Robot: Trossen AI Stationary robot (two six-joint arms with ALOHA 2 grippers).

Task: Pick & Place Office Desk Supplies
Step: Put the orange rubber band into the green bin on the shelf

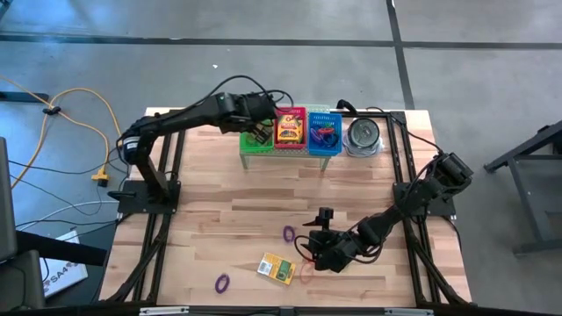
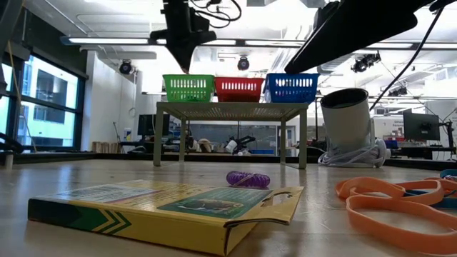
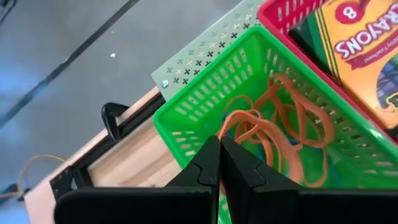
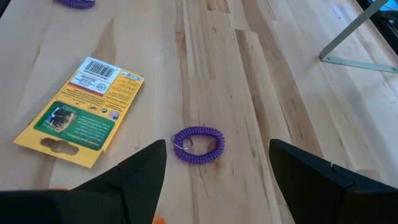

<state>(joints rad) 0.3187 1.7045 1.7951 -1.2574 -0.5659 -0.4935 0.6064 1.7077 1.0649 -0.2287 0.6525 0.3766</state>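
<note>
Meanwhile, right gripper [image 4: 214,171] hangs spread wide over a purple coil band [image 4: 198,144] near the table's front edge beside a crayon box [image 4: 79,110], apparently lining up a pick; left gripper [image 3: 219,163], pinched shut on an orange rubber band, hovers above the green basket [image 3: 186,112].

Three baskets [image 1: 291,140], two crayon boxes [image 1: 276,269], two purple loops [image 1: 289,233] on the table [image 1: 211,219].

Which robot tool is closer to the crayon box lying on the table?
Right. The right tool hovers open just beside the crayon box; the left tool is shut, far off over the green basket.
</note>
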